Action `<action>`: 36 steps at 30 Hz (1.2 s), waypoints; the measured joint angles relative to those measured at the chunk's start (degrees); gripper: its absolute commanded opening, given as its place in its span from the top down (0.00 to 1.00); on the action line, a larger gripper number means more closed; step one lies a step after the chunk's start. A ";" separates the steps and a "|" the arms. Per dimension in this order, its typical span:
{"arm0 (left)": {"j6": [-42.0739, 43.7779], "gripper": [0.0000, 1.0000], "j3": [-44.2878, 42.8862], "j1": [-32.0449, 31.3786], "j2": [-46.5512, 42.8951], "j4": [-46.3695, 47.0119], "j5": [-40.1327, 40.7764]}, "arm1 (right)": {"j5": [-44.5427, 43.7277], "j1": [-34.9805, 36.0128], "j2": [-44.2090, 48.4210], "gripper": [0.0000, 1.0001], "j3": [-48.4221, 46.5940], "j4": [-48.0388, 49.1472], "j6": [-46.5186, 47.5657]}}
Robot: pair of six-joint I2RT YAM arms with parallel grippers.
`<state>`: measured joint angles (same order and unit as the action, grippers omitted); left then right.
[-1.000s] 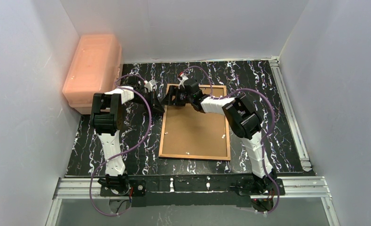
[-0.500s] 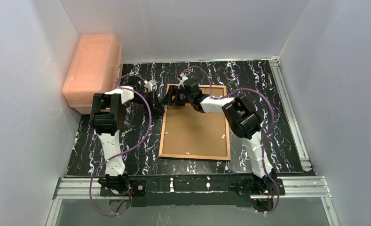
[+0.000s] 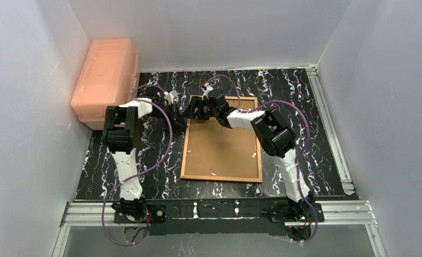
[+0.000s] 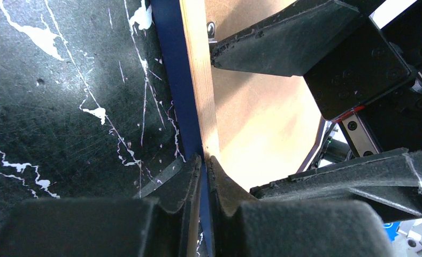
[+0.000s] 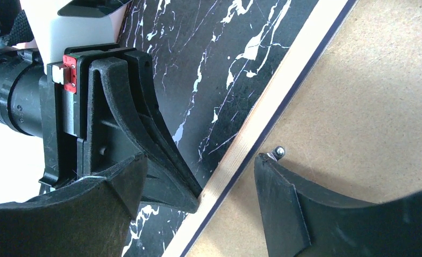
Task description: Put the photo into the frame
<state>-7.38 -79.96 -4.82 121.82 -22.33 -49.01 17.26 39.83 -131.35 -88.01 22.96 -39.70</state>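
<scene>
Two grippers meet at the far-left corner of the frame (image 3: 222,178). Your left gripper (image 4: 203,160) is shut on nothing, its fingertips against the frame's wood-and-navy rim. Your right gripper (image 5: 198,166) stands wide apart, straddling that rim, one fingertip (image 5: 273,176) beside a small metal tab (image 5: 277,152) on the backing board (image 3: 222,144). The frame lies face down on the marbled table (image 3: 315,118). The photo appears in no view (it may sit under the board).

Risk ahead: the fingertip could skid off the tiny tab, or a sideways push could twist the rim out of the thin pinch. The pink lidded box (image 3: 104,80) at far left is closed, its contents unseen.
</scene>
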 measured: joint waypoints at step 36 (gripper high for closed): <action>-0.35 0.94 0.00 0.04 0.00 -0.11 -0.33 | -0.24 0.04 -0.74 0.19 -0.35 1.68 -1.03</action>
<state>-7.73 -79.96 -4.78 121.82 -22.44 -49.34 17.02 39.88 -132.09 -88.36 24.64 -40.73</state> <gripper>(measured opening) 0.061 0.804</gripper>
